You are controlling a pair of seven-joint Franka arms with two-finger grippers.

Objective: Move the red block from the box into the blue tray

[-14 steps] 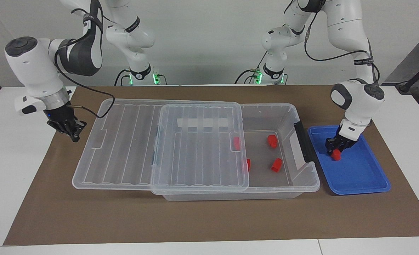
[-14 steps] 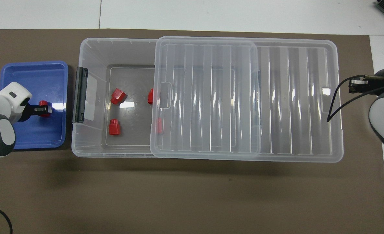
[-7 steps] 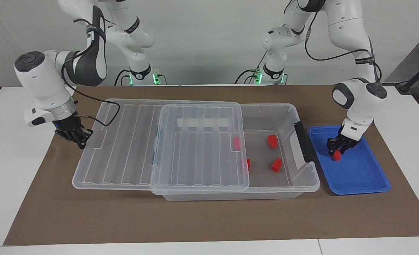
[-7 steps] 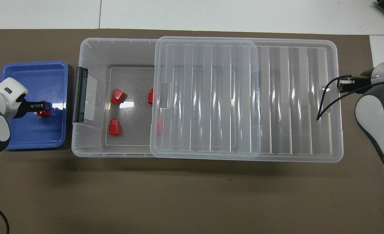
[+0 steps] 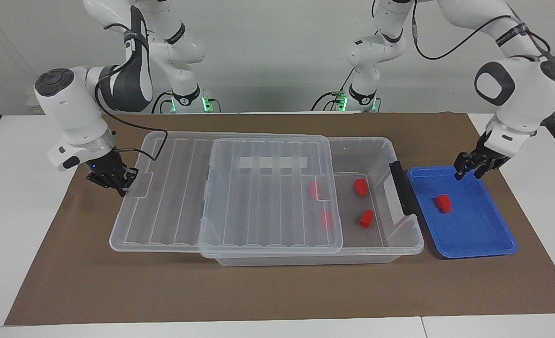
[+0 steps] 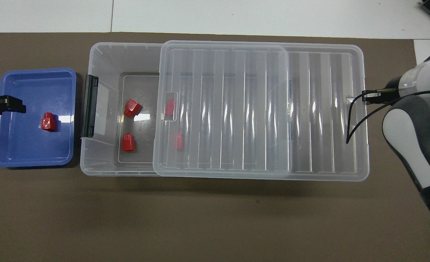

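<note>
A red block (image 5: 444, 203) lies free in the blue tray (image 5: 488, 234), also seen from overhead as the block (image 6: 48, 122) in the tray (image 6: 33, 153). My left gripper (image 5: 469, 172) is open and empty, raised high above the block in the tray; overhead it shows at the tray's edge (image 6: 16, 108). The clear box (image 5: 385, 145) holds two uncovered red blocks (image 5: 361, 186) (image 5: 366, 218) and two under its lid (image 5: 258, 197). My right gripper (image 5: 117, 180) is at the lid's end toward the right arm's end of the table (image 6: 367, 97).
The lid (image 6: 236, 109) lies shifted, overhanging the box (image 6: 98, 54) toward the right arm's end. A black latch (image 5: 401, 188) sits on the box end beside the tray. A white tape strip (image 5: 270, 163) shows through the lid. A brown mat (image 5: 258, 291) covers the table.
My left gripper let go of the red block in the tray and lifted almost straight up. My right gripper came to the lid's end, and the lid slid toward the tray.
</note>
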